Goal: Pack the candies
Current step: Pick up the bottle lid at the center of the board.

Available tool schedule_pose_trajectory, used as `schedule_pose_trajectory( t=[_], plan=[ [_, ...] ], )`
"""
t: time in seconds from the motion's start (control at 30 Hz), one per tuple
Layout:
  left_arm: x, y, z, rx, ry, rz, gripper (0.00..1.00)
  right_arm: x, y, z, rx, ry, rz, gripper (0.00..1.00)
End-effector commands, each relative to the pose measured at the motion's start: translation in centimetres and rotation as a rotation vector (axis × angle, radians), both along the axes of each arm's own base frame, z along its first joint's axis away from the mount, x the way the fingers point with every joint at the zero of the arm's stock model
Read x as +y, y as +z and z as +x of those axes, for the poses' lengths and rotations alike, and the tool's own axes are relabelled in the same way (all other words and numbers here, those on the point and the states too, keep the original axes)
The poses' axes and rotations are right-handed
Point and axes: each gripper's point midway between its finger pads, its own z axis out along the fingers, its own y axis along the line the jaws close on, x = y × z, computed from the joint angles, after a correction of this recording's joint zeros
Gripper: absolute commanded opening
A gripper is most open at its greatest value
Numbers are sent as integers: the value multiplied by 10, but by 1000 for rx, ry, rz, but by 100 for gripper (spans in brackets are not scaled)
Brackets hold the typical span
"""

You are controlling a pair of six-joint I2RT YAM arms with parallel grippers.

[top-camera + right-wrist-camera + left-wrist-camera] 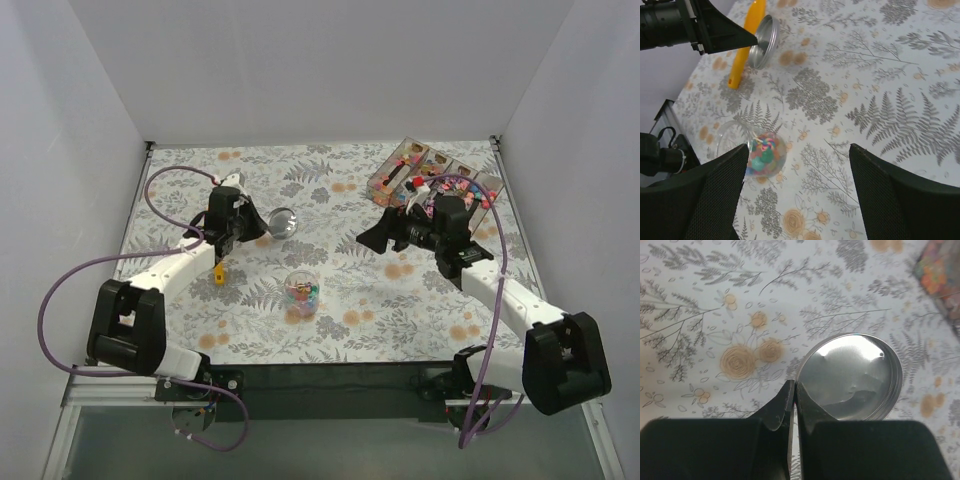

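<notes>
Candies (302,291) in the jar (757,150), mid-worktop (180,190) — right fingers open, left fingers closed.

The round jar stands upright, mouth up, so it has no long axis to match. From the right fingers (374,237), spread wide and empty, it lies toward the bases and leftward — both arms seem about equally near. The left fingers (792,392) are pressed together at the silver lid's (852,377) rim; whether they pinch it I cannot tell.

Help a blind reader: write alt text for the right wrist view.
A clear jar of candies sits on floral cloth, partly behind the open right gripper. Farther off, an orange scoop and a metal lid sit by the shut left gripper.
</notes>
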Motion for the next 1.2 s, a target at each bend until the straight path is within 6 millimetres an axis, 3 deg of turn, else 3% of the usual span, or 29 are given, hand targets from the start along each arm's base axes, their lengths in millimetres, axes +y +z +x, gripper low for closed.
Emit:
schedule_pose_trajectory(
  t=[0.0,0.23,0.47,0.73,0.9,1.17],
  plan=[
    [-21,40,-2,-106,-81,-140,0,34,46,0,-79,136,152,88],
    [-31,59,-13,-202,-151,-204,0,92,52,7,44,177,229,82],
    [-36,64,-16,-224,-183,-221,0,134,57,22,73,181,254,75],
    [-37,69,-18,-244,-196,-224,0,151,36,40,124,149,238,69],
    [-36,70,-18,-249,-196,-222,0,158,35,42,131,171,239,64],
    [-39,67,-19,-239,-212,-223,0,167,39,43,122,203,246,46]
  ],
)
